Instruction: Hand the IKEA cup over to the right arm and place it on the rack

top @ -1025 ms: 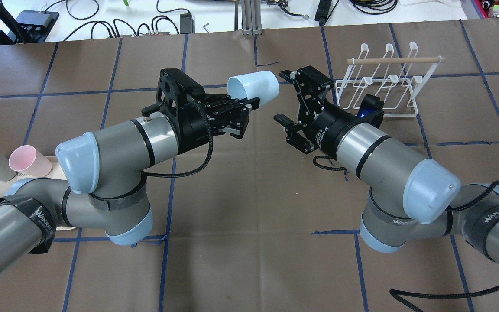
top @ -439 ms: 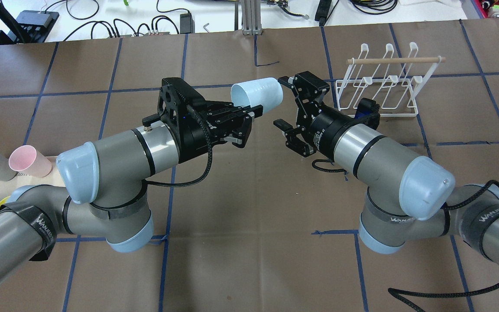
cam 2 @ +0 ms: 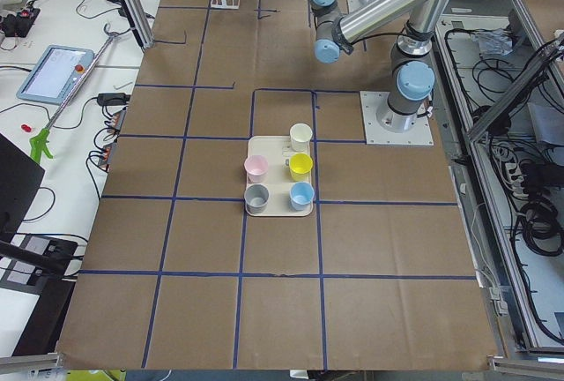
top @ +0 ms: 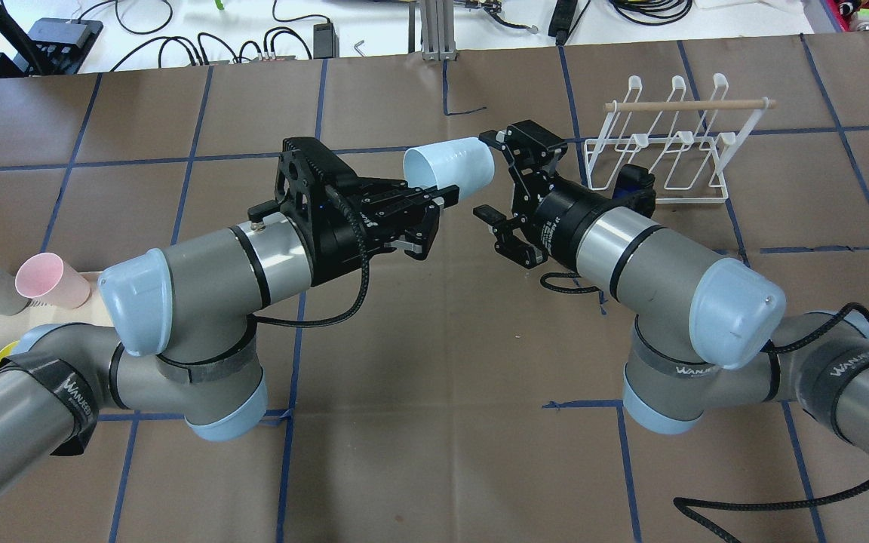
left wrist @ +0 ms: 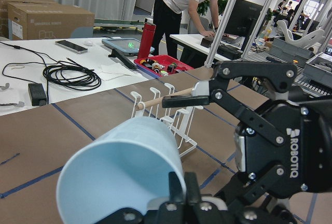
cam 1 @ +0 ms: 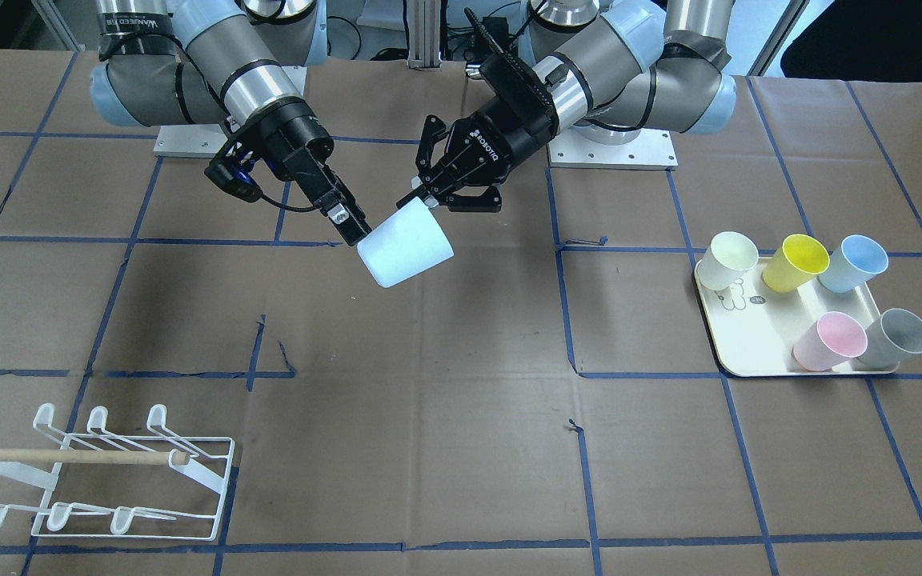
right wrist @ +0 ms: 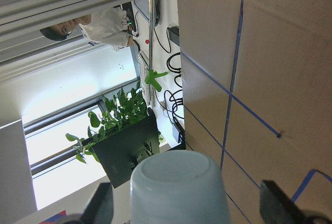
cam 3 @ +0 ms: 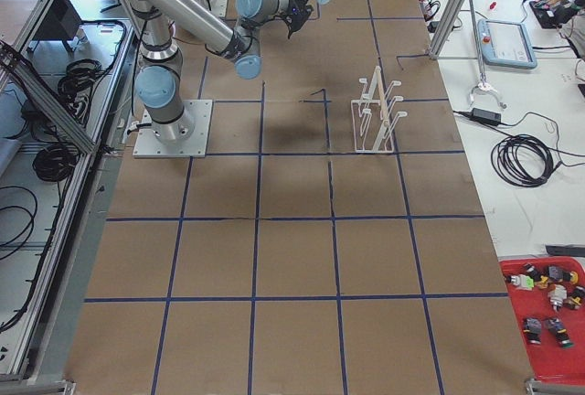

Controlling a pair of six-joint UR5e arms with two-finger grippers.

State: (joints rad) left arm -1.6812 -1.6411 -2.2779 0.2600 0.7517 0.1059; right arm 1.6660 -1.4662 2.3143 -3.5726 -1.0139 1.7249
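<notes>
Pinching the cup (top: 449, 162) by its rim, the left gripper (top: 442, 197) is closed on it, one finger inside the mouth and one outside. In the left wrist view the fingers meet on the lower edge of the rim. The cup is pale blue and held on its side in the air above the table (top: 434, 339), mouth toward the left arm (top: 216, 256), base toward the right side.

The right gripper (top: 483, 174) is spread wide and holds nothing. The cup's base sits at the opening between its fingers. In the right wrist view the base is centred, with a finger standing clear on each side. In the overhead view the far finger is just beside the base edge; contact can't be told. The near finger is well apart from the cup.

The right arm (top: 661, 256) reaches in from the right, its wrist just in front of the rack (top: 687, 105). The rack stands on the table at the far right, beyond the gripper.

The tray (cam 1: 749, 344) lies on the left arm's side and carries the other cups (cam 1: 829, 340): cream, yellow, blue, pink, grey.

The left wrist view shows a person (left wrist: 192, 11) bent over a desk past the table.
</notes>
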